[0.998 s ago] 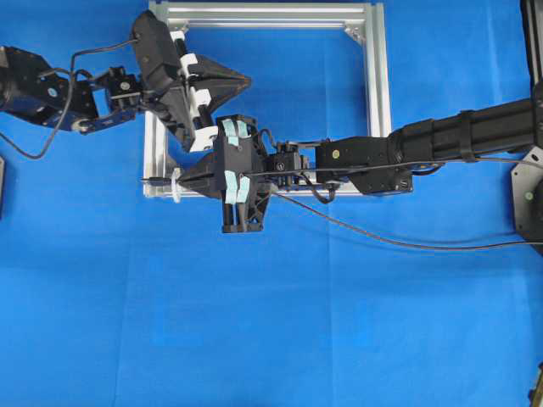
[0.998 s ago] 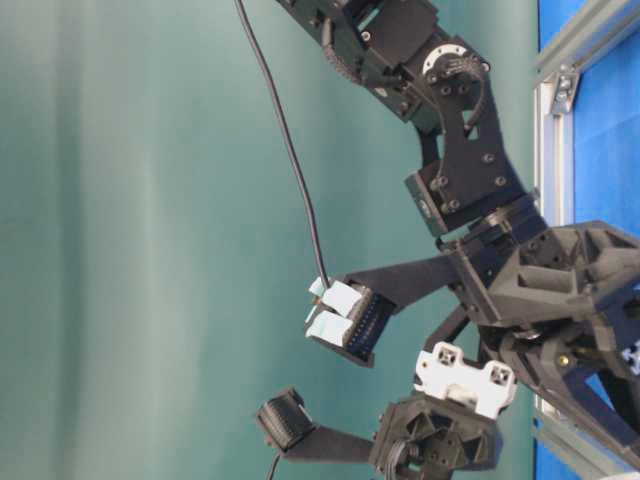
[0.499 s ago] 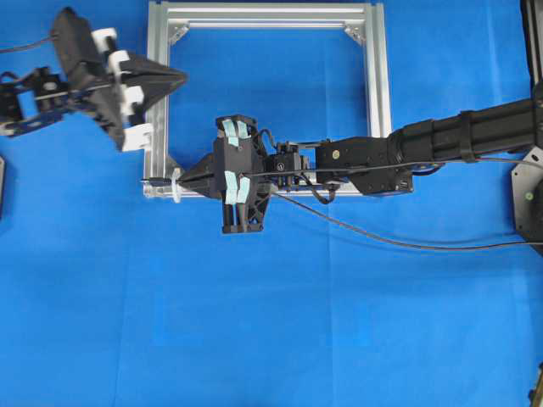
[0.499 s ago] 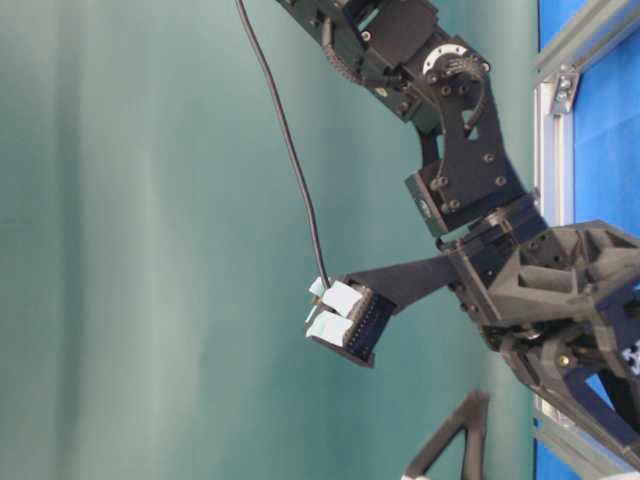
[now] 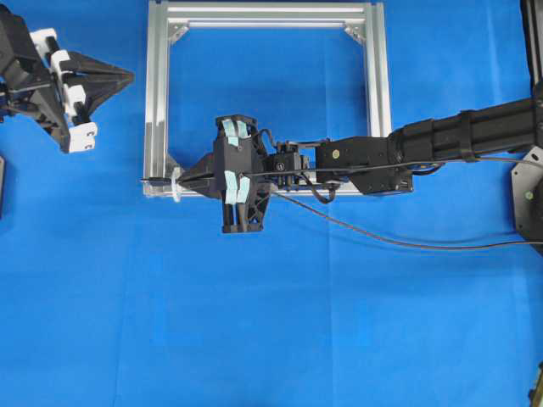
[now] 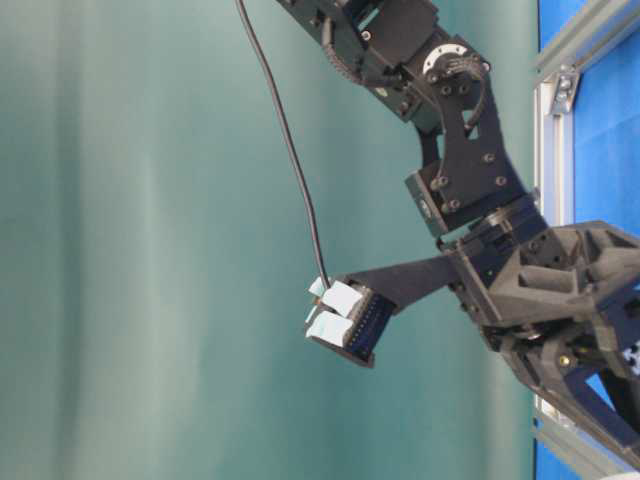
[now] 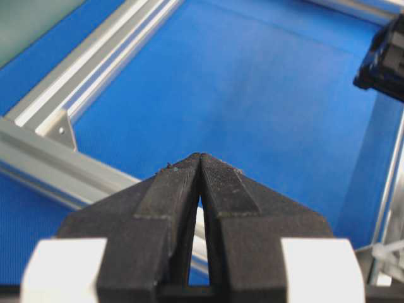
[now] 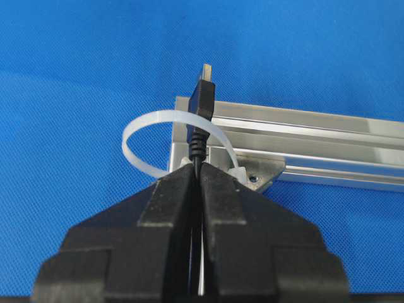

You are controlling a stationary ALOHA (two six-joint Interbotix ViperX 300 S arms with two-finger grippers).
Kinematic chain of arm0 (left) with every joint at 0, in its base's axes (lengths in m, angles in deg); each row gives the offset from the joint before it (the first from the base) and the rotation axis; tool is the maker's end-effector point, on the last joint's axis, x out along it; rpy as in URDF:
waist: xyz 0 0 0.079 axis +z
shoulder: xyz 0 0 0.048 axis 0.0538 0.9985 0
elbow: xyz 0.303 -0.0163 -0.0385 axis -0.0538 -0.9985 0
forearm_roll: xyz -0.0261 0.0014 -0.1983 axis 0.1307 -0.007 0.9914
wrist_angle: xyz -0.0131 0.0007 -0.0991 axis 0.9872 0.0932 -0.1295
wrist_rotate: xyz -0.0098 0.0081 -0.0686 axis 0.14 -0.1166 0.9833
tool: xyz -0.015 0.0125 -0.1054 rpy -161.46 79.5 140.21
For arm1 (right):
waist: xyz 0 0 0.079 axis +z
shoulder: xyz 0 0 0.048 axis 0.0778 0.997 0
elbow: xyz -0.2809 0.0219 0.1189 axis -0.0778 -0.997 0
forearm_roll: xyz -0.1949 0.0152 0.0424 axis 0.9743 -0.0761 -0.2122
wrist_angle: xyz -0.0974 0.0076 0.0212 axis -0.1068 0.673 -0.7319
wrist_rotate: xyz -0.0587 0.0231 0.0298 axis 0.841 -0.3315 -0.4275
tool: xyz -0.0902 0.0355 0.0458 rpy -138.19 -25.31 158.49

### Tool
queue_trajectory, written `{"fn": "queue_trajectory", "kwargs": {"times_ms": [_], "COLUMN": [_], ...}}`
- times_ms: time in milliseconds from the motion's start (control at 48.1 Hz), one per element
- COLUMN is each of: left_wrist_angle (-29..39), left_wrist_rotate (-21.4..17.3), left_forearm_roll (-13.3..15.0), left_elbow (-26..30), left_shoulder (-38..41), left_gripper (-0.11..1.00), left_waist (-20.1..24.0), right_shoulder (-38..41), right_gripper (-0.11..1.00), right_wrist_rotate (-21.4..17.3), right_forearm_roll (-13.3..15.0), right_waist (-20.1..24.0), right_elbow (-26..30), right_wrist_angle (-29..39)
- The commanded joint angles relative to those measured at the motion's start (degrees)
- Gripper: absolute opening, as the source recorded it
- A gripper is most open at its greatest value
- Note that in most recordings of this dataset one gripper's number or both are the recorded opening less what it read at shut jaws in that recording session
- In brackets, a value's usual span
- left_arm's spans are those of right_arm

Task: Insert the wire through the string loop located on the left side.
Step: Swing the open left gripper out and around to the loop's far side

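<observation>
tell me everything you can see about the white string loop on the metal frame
The white string loop is a thin, smooth, plastic-looking band curved into an open ring standing at the corner of the silver aluminium frame. Its ends meet at the frame's corner bracket. The thin black wire, with its black plug and metal tip, crosses the band's far side, gripped by the shut right gripper. In the overhead view the loop sits at the frame's lower-left corner.

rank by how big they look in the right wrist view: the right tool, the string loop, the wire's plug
1. right tool, by far the largest, though it sits closest to the camera, which inflates it
2. string loop, a white ring at the frame corner
3. plug on the wire, smallest
</observation>
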Motion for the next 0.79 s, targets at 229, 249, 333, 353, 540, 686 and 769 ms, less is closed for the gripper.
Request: {"fn": "queue_trajectory", "kwargs": {"times_ms": [229,249,333,353,540,686,769], "left_wrist_angle": [0.62,0.62,0.62,0.62,0.35,0.26,0.26], "left_wrist_rotate": [0.70,0.70,0.70,0.70,0.70,0.70,0.62], "left_forearm_roll": [-0.18,-0.18,-0.18,-0.18,-0.18,-0.18,-0.18], "left_elbow": [-0.35,-0.44,-0.79,-0.88,-1.41,-0.97,-0.70], "left_shoulder": [-1.05,-1.14,-1.76,-1.93,-3.08,-2.46,-1.76], "left_gripper": [0.00,0.00,0.00,0.00,0.00,0.00,0.00], "left_waist": [-12.74,-13.97,-18.28,-19.25,-22.68,-22.50,-22.50], "right_shoulder": [-1.23,-1.23,-1.23,-1.23,-1.23,-1.14,-1.23], "right_gripper": [0.00,0.00,0.00,0.00,0.00,0.00,0.00], "right_wrist_rotate": [0.09,0.09,0.09,0.09,0.00,0.00,0.00], "right_forearm_roll": [0.00,0.00,0.00,0.00,0.00,0.00,0.00], "right_waist": [0.09,0.18,0.18,0.18,0.18,0.18,0.18], "right_elbow": [1.14,1.05,1.05,1.05,1.14,0.97,0.97], "right_wrist_angle": [-0.35,-0.26,-0.18,-0.18,-0.18,-0.18,-0.18]}}
